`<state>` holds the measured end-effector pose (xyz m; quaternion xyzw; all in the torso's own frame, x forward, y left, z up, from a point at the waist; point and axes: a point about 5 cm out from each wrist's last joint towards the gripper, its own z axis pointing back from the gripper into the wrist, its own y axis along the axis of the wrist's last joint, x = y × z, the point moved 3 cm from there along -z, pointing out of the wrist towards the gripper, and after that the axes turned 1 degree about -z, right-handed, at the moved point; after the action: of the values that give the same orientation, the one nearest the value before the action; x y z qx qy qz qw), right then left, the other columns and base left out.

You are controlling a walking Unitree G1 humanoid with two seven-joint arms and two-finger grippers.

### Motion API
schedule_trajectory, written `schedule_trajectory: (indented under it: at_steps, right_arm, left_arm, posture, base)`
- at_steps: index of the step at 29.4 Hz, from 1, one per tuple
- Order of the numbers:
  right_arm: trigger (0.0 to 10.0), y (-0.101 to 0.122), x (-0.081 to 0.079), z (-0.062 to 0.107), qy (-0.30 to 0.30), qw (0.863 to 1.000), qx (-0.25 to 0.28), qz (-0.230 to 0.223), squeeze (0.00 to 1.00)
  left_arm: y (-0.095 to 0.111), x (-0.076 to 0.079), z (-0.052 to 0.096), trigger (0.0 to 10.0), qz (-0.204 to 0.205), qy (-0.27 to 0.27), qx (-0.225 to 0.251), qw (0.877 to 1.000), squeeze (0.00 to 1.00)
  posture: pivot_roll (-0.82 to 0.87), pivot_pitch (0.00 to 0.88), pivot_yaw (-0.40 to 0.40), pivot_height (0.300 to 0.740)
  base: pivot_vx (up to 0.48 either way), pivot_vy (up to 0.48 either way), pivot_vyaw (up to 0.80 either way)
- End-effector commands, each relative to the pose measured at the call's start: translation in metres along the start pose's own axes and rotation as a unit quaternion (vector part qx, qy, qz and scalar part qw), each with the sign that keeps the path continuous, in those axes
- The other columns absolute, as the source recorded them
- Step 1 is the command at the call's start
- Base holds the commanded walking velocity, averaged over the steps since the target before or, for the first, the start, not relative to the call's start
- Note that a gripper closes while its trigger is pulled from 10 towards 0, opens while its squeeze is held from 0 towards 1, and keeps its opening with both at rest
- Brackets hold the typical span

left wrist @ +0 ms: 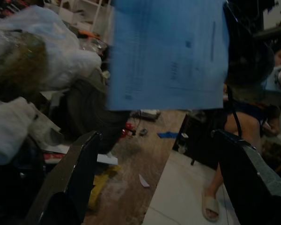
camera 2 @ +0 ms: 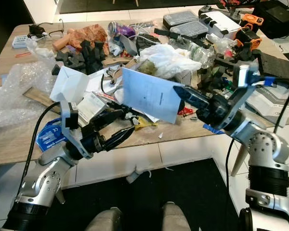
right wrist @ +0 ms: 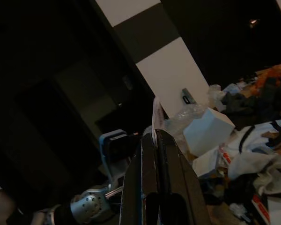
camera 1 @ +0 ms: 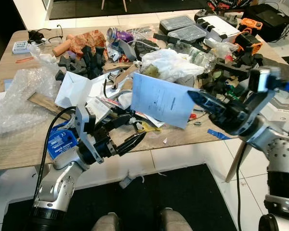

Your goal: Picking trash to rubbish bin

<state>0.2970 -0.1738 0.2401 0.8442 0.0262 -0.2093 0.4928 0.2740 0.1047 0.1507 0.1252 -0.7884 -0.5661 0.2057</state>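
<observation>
Right gripper (camera 1: 202,98) pinches paper sheet (camera 1: 161,98) above table edge (camera 1: 183,139).

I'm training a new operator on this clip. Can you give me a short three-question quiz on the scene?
1. True or false: the right gripper is shut on the paper sheet.
2. The left gripper is: A) open, holding nothing; B) shut on the bubble wrap; C) shut on the purple can.
3. Fill in: the sheet is held up above the table's ____ edge.

Key: 1 true; 2 A; 3 near.
</observation>
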Motion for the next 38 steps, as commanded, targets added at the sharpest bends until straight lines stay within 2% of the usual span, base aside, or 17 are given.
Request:
schedule_trajectory:
  at_steps: [1, 4, 7, 13, 19, 26, 33, 38]
  right_arm:
    - [10.0, 0.004, -0.005, 0.003, 0.007, 1.0, 0.004, 0.003, 0.0]
    - [10.0, -0.002, -0.011, 0.001, 0.021, 1.0, -0.011, -0.005, 0.0]
    - [10.0, -0.017, -0.019, -0.001, 0.038, 0.998, -0.037, -0.02, 0.0]
    - [10.0, -0.034, -0.023, -0.007, 0.051, 0.997, -0.046, -0.041, 0.0]
    - [10.0, -0.037, -0.023, -0.01, 0.049, 0.996, -0.051, -0.046, 0.0]
    - [10.0, -0.034, -0.016, -0.008, 0.024, 0.998, -0.049, -0.029, 0.0]
    - [10.0, -0.031, -0.008, -0.007, -0.002, 0.999, -0.046, -0.014, 0.0]
    - [10.0, -0.029, 0.003, -0.007, -0.039, 0.998, -0.043, 0.003, 0.0]
  left_arm:
    - [0.001, 0.001, 0.002, 10.0, 0.005, 0.001, 0.003, 1.0, 0.0]
    - [0.004, 0.0, 0.004, 10.0, 0.014, 0.003, 0.007, 1.0, 0.0]
    - [0.009, -0.006, 0.009, 10.0, 0.034, 0.022, 0.028, 0.999, 0.0]
    - [0.013, -0.013, 0.013, 10.0, 0.062, 0.048, 0.062, 0.995, 0.0]
    - [0.015, -0.015, 0.018, 10.0, 0.068, 0.05, 0.066, 0.994, 0.0]
    - [0.015, -0.004, 0.032, 10.0, 0.09, 0.008, 0.053, 0.995, 0.0]
    - [0.015, -0.005, 0.034, 10.0, 0.092, 0.011, 0.051, 0.994, 0.0]
    - [0.015, -0.003, 0.034, 10.0, 0.095, 0.005, 0.049, 0.994, 0.0]
  posture:
    - [-0.05, 0.14, -0.006, 0.74]
    - [-0.05, 0.141, -0.006, 0.74]
    - [-0.05, 0.142, -0.005, 0.74]
    - [-0.04, 0.141, -0.007, 0.74]
    - [-0.04, 0.142, -0.006, 0.74]
    - [-0.04, 0.14, -0.005, 0.74]
    - [-0.04, 0.146, -0.003, 0.74]
    - [-0.04, 0.146, -0.003, 0.74]
  base:
    - [0.0, 0.0, 0.0]
    - [0.0, 0.0, 0.0]
    - [0.0, 0.0, 0.0]
    - [-0.049, 0.0, 0.0]
    - [-0.279, 0.0, 0.0]
    - [-0.332, 0.0, 0.0]
    - [-0.381, 0.0, 0.0]
    - [-0.397, 0.0, 0.0]
